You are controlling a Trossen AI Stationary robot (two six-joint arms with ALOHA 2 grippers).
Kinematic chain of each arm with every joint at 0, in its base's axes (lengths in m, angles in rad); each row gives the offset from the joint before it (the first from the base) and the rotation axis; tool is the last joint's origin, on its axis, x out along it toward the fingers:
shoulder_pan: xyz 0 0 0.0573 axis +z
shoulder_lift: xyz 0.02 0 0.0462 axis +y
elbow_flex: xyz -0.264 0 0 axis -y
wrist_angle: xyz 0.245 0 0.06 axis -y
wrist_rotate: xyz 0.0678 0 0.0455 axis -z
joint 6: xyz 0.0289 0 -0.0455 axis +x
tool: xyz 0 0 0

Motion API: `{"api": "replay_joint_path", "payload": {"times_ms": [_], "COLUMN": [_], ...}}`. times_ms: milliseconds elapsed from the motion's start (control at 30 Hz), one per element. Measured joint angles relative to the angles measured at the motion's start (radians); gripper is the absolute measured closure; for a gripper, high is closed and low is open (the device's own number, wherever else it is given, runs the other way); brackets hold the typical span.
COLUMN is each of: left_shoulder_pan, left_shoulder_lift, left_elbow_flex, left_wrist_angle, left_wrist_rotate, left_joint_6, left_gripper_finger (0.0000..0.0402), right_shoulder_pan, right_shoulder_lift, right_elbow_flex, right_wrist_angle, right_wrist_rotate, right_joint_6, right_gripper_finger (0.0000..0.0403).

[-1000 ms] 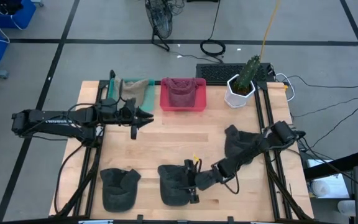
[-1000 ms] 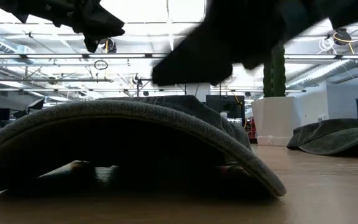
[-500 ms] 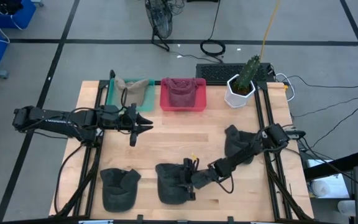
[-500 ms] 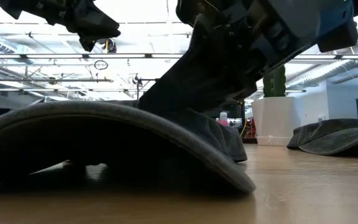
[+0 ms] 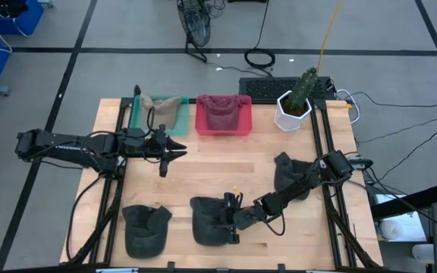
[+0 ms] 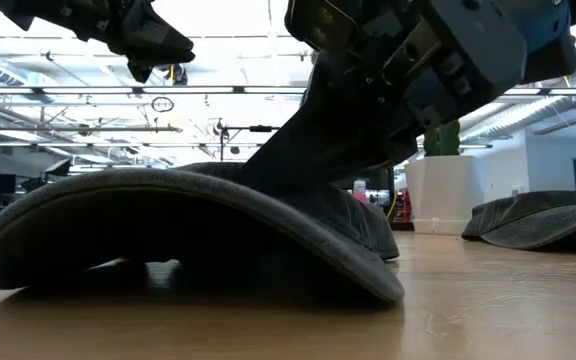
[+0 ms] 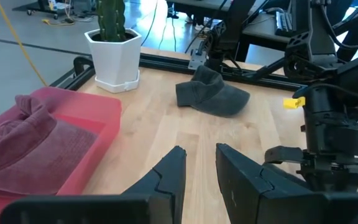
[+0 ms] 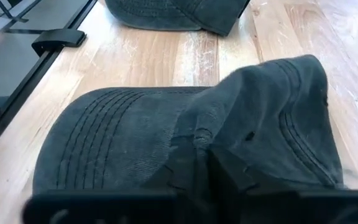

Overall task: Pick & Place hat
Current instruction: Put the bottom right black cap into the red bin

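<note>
The dark hat (image 5: 209, 224) is found at the counter's (image 5: 203, 163) near edge, about midway along it, its brim turned toward the near edge. The right hand (image 5: 232, 216) is pressed down onto the crown from the far-right side; its fingers are pressed into the fabric, nearly shut; whether they are still moving cannot be told. The left hand (image 5: 179, 148), slightly open and empty, is held well apart near the far-left bins.

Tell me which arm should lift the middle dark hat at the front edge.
Right. The right gripper is already down on the middle dark hat. The left gripper hovers open near the red bin, far from it.
</note>
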Motion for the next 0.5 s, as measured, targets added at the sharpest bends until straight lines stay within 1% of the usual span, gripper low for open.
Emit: {"api": "replay_joint_path", "payload": {"times_ms": [100,233,400,433,500], "left_shoulder_pan": [0.000,0.000,0.000,0.000,0.000], "left_shoulder_lift": [0.000,0.000,0.000,0.000,0.000], "left_elbow_flex": [0.000,0.000,0.000,0.000,0.000], "left_wrist_angle": [0.000,-0.001,-0.001,-0.001,-0.001], "left_wrist_rotate": [0.000,0.000,-0.001,-0.003,-0.012], "left_joint_6": [0.000,-0.001,-0.001,-0.001,0.000], "left_gripper_finger": [0.0309,0.0309,0.0309,0.0309,0.0309], "right_shoulder_pan": [0.000,-0.019,-0.093,-0.113,-0.161], "right_shoulder_lift": [-0.001,-0.033,-0.141,-0.167,-0.215], "right_elbow_flex": [0.000,-0.002,-0.003,-0.003,-0.003], "right_wrist_angle": [-0.001,-0.023,-0.177,-0.218,-0.278], "right_wrist_rotate": [0.000,-0.003,-0.005,-0.012,-0.059], "right_joint_6": [-0.040,-0.140,-0.253,-0.280,-0.345], "right_gripper_finger": [0.0396,0.0392,0.0398,0.0399,0.0399]}}
